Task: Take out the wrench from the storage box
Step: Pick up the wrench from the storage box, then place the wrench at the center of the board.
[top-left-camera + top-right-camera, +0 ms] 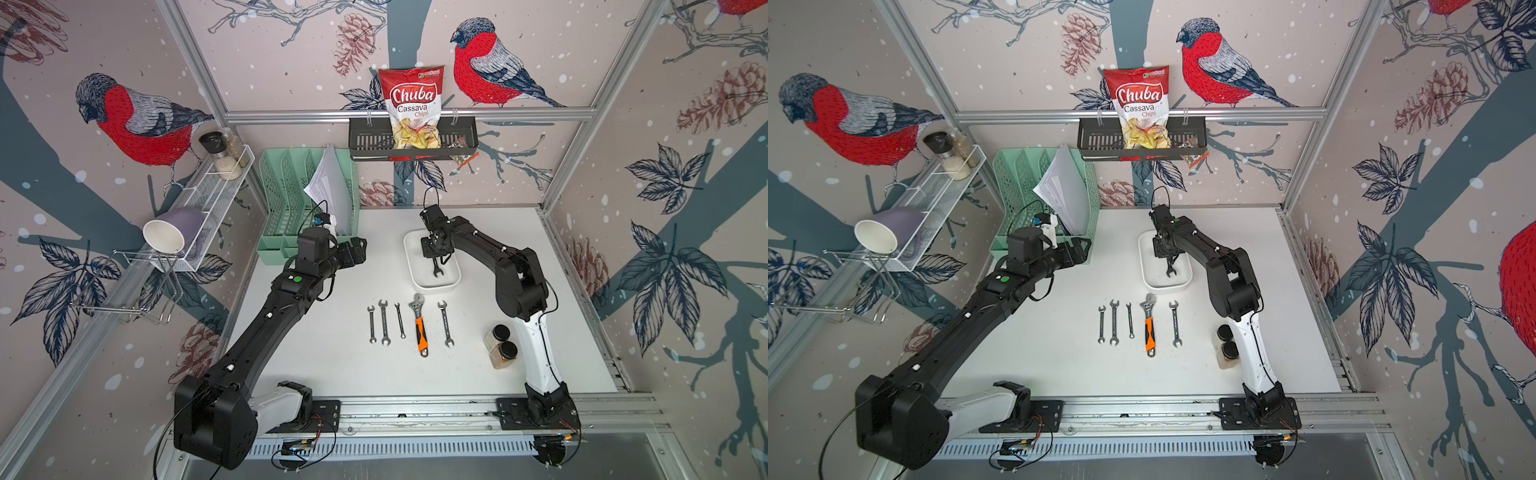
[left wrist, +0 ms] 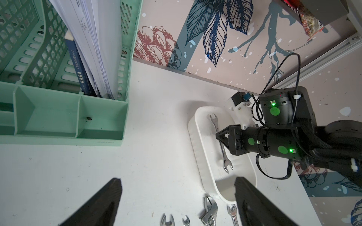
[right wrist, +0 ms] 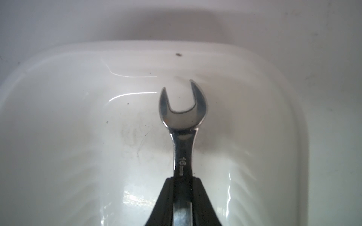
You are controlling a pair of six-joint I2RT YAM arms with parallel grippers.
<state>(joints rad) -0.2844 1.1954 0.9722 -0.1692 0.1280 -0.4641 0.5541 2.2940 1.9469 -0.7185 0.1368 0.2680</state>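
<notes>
- The shallow white plastic storage box (image 1: 432,286), rectangular with rounded corners, stands on the white table (image 1: 324,353), towards its far side on the right arm's half.
- The silver open-ended steel wrench (image 3: 183,117) is inside the storage box, lengthwise along it.
- The right pincer (image 1: 436,262) reaches down into the storage box from above. Its black fingers (image 3: 201,187) are closed against both sides of the wrench shaft, so the wrench is gripped.
- In the left wrist view the right pincer (image 2: 217,135) crosses the shaft near mid-length. One forked head projects on each side of the fingers.
- In both top views the forked head nearer the robot bases protrudes below the fingertips, within the box walls.
- Whether the wrench rests on the box floor or hangs just above it cannot be told.
- The left pincer (image 2: 177,179) hangs above the table with its jaws wide apart and nothing between them. It is just beside the mint-green slotted plastic file organiser (image 1: 286,195) and well apart from the storage box.
- A row of four plain silver spanners (image 1: 384,322) and one adjustable spanner with an orange-and-black handle (image 1: 420,328) lies on the table, near the storage box on the side of the robot bases.
- Two clear jars with black lids (image 1: 500,345) stand beside the right arm.
</notes>
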